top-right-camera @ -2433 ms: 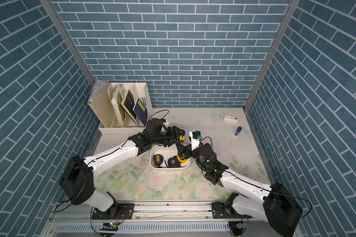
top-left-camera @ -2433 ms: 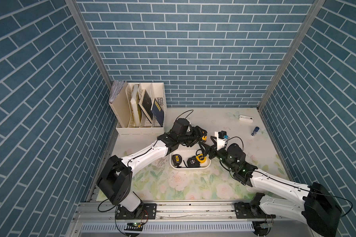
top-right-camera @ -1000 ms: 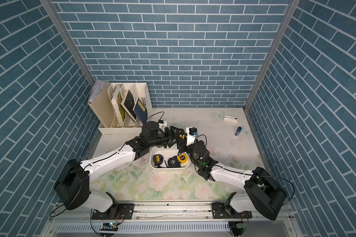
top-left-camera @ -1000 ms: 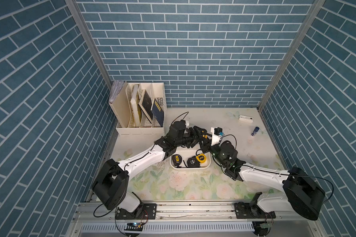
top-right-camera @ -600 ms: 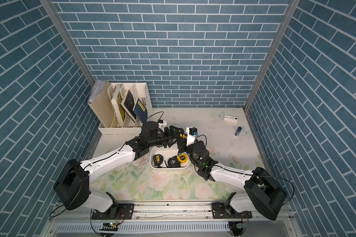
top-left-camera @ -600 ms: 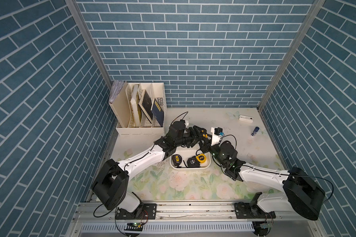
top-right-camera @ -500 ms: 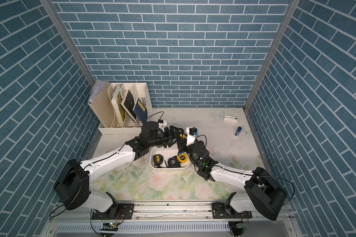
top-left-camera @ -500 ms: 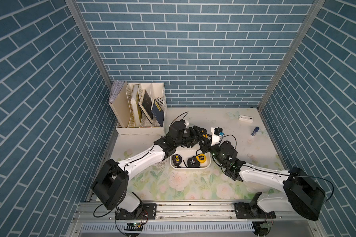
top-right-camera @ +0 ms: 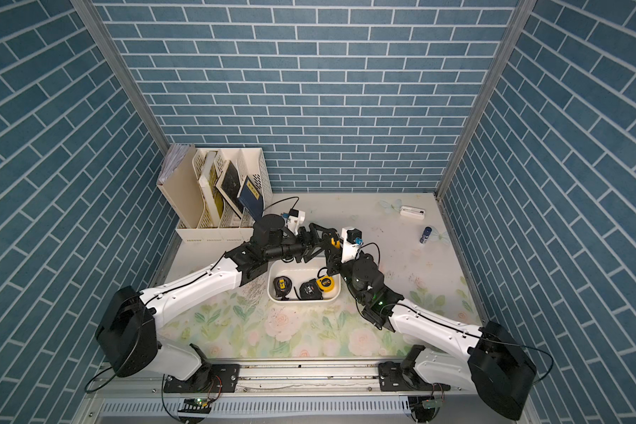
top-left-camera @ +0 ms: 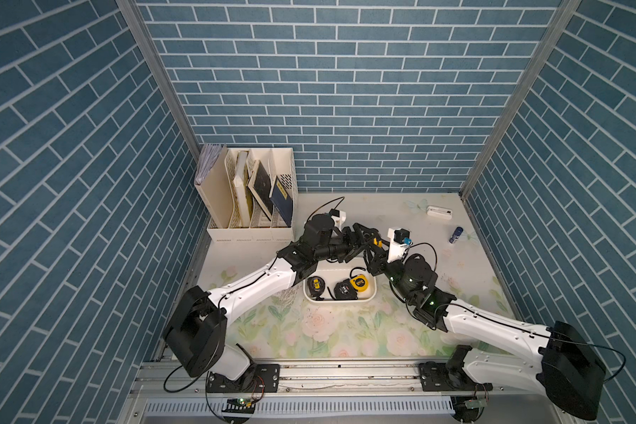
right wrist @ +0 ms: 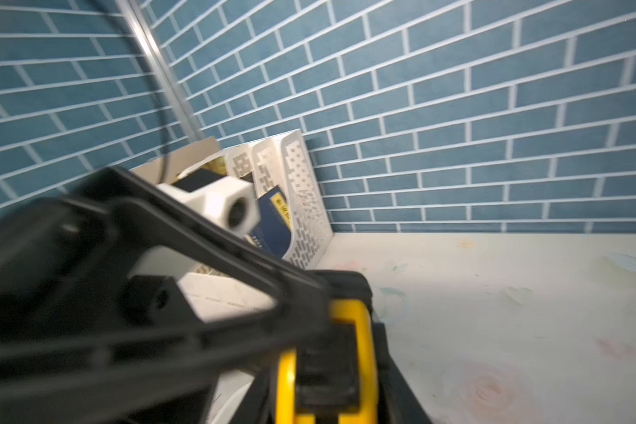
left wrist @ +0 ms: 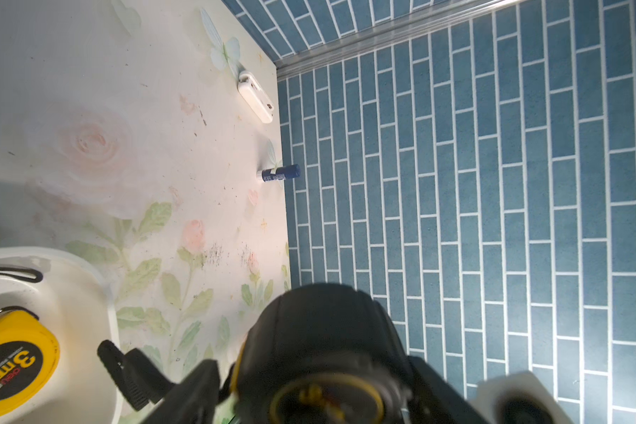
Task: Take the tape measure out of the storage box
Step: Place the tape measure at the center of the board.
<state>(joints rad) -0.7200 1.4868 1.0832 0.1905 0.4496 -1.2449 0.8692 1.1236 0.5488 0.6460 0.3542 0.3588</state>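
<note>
Floral tabletop (top-left-camera: pixel 327 330) ringed by blue brick, handover step: the right gripper (top-left-camera: pixel 377 251) pinches the black-and-yellow tape measure (left wrist: pixel 320 348), with the storage box (top-left-camera: pixel 373 293) just beneath the grip; the left gripper (top-left-camera: pixel 369 238) stands spread either side of it. Next, I judge, the left must back clear so the right can set it down beside the box

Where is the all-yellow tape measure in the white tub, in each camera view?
Top views: in both, yellow tape measure lies at the storage box's end nearest the right arm.
Left wrist: in the box's rounded corner, 3m label showing.
Right wrist: not in it; the yellow there is another, black-and-yellow tape measure.
Shared landmark: the box's white rim, in both top views and left wrist.
</note>
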